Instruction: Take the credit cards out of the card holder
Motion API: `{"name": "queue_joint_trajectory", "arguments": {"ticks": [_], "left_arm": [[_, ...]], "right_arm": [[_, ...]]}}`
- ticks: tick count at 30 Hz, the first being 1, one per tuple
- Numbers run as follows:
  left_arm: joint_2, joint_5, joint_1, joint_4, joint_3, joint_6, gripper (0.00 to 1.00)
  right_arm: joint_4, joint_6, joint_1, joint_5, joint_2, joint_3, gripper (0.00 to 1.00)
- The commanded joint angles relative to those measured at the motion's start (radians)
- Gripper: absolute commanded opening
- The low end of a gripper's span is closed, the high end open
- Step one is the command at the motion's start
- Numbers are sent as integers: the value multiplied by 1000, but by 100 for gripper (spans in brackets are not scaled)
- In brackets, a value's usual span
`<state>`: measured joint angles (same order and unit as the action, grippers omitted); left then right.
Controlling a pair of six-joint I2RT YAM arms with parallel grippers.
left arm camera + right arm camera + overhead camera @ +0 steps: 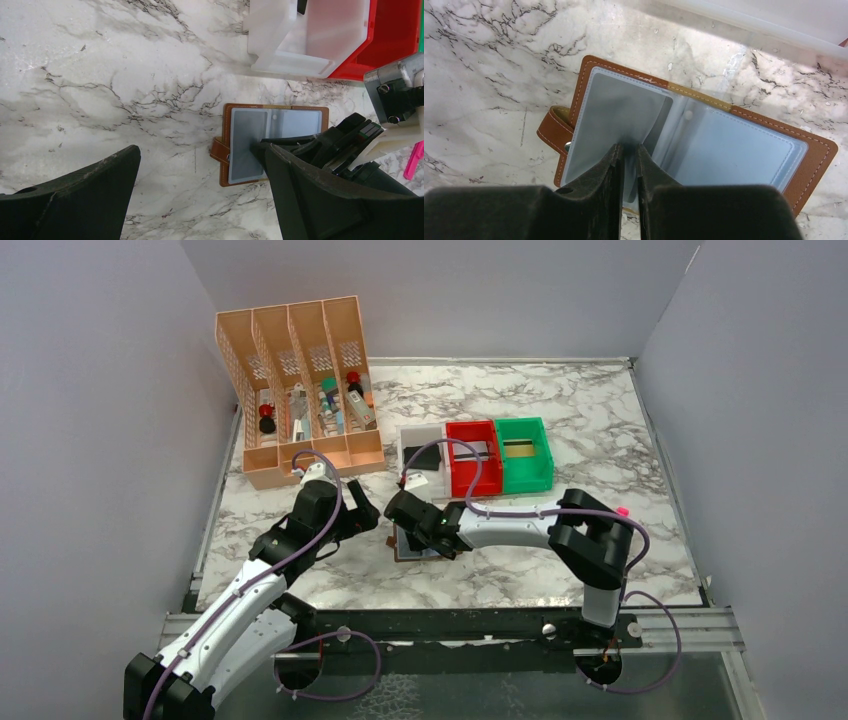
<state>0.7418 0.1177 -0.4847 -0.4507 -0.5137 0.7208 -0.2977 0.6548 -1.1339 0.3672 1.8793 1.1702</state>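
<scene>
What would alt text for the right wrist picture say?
An open brown card holder lies on a marble table, clear grey sleeves facing up. The right gripper, its two black fingers nearly together, sits over the holder's left sleeve; a white bin borders the top.

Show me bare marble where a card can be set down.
Free: marble behind and right of the green bin; also the near strip in front of the card holder. Crowded: around the card holder, where the left gripper and right gripper sit.

Right fingers (609,170) hide card holder's (744,150) near edge.
</scene>
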Motion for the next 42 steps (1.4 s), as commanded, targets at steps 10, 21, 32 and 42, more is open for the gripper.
{"name": "queue_joint_trajectory", "arguments": {"ticks": [10, 21, 32, 42], "left_arm": [[12, -1, -1, 23, -4, 0, 99], [67, -208, -1, 163, 40, -1, 95], [183, -382, -1, 333, 89, 40, 84], [55, -198, -1, 240, 95, 95, 85]], "right_arm": [[-59, -10, -4, 3, 23, -20, 1], [129, -6, 1, -171, -145, -112, 1], [230, 12, 39, -253, -221, -199, 4], [135, -68, 37, -222, -160, -147, 53]]}}
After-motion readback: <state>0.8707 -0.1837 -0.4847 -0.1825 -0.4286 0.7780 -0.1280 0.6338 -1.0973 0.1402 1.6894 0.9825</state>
